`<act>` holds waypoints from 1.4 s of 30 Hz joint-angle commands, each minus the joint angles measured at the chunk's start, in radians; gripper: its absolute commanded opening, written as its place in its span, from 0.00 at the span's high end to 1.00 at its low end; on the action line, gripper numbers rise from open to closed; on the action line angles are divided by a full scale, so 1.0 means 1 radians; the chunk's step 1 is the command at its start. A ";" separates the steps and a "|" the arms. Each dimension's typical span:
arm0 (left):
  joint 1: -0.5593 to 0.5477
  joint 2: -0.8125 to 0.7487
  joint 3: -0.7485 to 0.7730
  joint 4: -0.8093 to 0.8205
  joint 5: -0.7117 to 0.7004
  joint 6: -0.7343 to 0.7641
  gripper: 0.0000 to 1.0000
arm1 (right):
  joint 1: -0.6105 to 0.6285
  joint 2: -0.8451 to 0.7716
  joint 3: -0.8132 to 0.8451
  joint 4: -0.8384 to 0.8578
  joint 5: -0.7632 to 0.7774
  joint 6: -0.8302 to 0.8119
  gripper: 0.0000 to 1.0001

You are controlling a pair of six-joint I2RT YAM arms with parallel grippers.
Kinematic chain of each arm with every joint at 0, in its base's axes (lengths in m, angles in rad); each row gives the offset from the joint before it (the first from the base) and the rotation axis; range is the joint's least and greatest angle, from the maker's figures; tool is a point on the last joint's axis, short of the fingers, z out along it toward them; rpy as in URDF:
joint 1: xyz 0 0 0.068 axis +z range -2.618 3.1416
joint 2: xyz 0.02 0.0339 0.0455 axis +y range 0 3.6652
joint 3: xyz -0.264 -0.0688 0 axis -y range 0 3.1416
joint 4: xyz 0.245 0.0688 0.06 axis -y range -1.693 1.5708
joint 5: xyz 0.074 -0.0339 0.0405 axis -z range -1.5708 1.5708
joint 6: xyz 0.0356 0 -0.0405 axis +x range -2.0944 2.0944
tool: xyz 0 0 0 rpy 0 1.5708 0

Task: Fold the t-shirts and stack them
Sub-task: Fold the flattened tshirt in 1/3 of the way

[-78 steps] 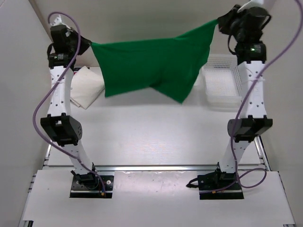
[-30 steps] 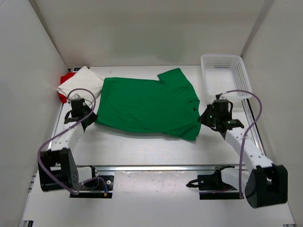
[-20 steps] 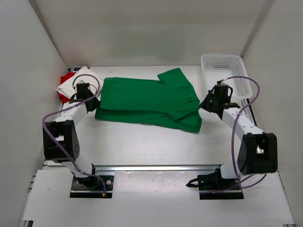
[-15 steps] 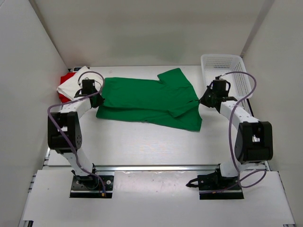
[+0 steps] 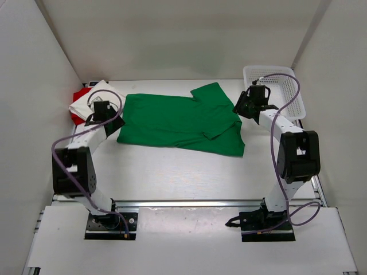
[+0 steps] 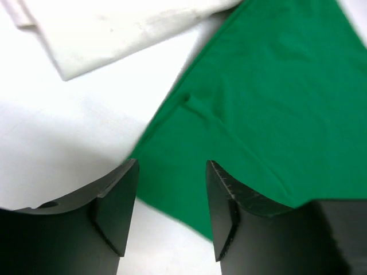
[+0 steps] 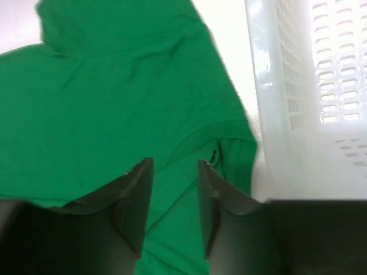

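Left gripper (image 6: pixel 171 167) and right gripper (image 7: pixel 175 165), jaws spread and empty, have released the green t-shirt (image 5: pixel 172 117), lying flat on the table (image 5: pixel 172 175).

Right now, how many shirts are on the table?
3: green shirt spread in the middle, white shirt folded far left, red shirt mostly hidden beneath it; more may hide there.
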 commanded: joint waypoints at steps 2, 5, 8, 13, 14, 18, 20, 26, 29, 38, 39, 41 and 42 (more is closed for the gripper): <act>-0.005 -0.202 -0.151 0.073 0.009 -0.027 0.42 | 0.010 -0.189 -0.061 0.041 0.023 0.014 0.57; 0.017 -0.222 -0.249 0.118 0.055 -0.059 0.45 | 0.038 -0.332 -0.250 0.093 0.023 0.045 0.66; 0.051 -0.176 -0.298 0.138 0.120 -0.086 0.46 | 0.052 -0.465 -0.458 0.149 -0.007 0.094 0.94; 0.058 -0.137 -0.326 0.173 0.135 -0.105 0.35 | 0.038 -0.622 -0.727 0.196 0.014 0.151 0.96; 0.061 -0.134 -0.328 0.178 0.135 -0.099 0.34 | 0.032 -0.652 -0.777 0.208 0.014 0.169 0.88; 0.071 -0.107 -0.326 0.198 0.141 -0.124 0.39 | -0.011 -0.677 -0.864 0.243 0.003 0.169 0.63; 0.072 -0.091 -0.319 0.211 0.150 -0.138 0.46 | -0.026 -0.638 -0.874 0.252 -0.013 0.166 0.60; 0.064 -0.041 -0.270 0.210 0.167 -0.132 0.62 | -0.049 -0.513 -0.842 0.343 -0.061 0.173 0.62; 0.066 -0.028 -0.266 0.248 0.173 -0.127 0.67 | -0.048 -0.476 -0.833 0.372 -0.058 0.182 0.72; 0.048 -0.034 -0.245 0.222 0.092 -0.110 1.00 | -0.033 -0.447 -0.801 0.352 -0.009 0.203 1.00; 0.046 -0.033 -0.252 0.222 0.077 -0.106 1.00 | -0.036 -0.456 -0.804 0.352 -0.009 0.202 1.00; 0.041 -0.053 -0.256 0.222 0.046 -0.101 1.00 | -0.039 -0.469 -0.816 0.325 0.020 0.197 1.00; 0.035 -0.058 -0.263 0.222 0.040 -0.098 1.00 | -0.036 -0.493 -0.822 0.303 0.037 0.203 1.00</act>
